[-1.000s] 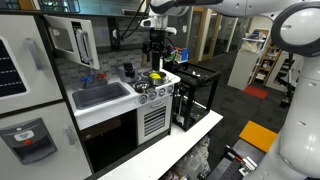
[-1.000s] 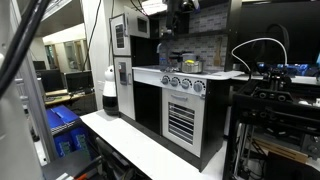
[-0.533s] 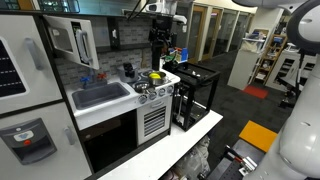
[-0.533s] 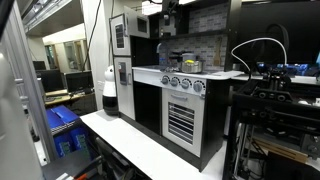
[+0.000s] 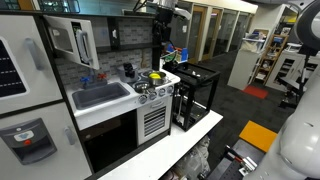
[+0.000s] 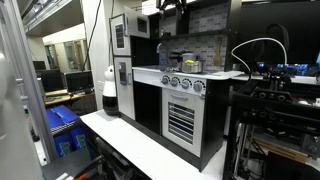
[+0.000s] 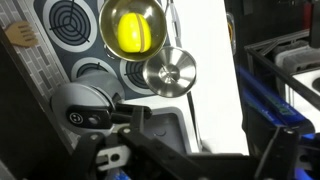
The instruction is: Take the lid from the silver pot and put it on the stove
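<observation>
The silver pot (image 7: 131, 30) stands on a burner of the stove (image 7: 90, 25) with a yellow thing inside it. The lid (image 7: 168, 70) lies flat on the stove top beside the pot, at the white edge, apart from my gripper. In both exterior views the pot (image 5: 154, 75) (image 6: 186, 63) shows on the stove (image 5: 152, 112) (image 6: 185, 105). My gripper (image 5: 160, 30) (image 6: 170, 8) hangs high above the pot. In the wrist view its fingers (image 7: 185, 135) are spread wide with nothing between them.
A grey sink (image 5: 100, 95) sits beside the stove. A grey pot with a black handle stands at the back of the stove. A black open frame (image 5: 195, 95) stands at the stove's side. A white table (image 5: 170, 150) runs in front.
My gripper has risen straight up from just above the pot to well above the stove. The pot and lid have stayed in place.
</observation>
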You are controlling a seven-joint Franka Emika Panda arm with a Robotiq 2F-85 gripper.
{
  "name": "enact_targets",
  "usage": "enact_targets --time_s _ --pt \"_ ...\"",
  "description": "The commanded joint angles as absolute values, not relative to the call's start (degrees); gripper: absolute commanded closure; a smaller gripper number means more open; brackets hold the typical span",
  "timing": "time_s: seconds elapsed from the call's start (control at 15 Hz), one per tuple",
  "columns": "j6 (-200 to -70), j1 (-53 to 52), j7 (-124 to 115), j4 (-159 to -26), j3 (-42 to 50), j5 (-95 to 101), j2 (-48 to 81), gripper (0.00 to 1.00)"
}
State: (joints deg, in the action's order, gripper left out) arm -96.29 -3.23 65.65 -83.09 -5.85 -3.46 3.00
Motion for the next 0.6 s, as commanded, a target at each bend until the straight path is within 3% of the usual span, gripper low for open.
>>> enact_targets --time_s 0.0,0.53 --pt "-101.46 -4.02 53.54 -87.65 -6.06 -1.19 -0.13 0.0" --pt "-102.01 -4.83 49.14 -86.77 -5.75 -1.38 0.29 0.0"
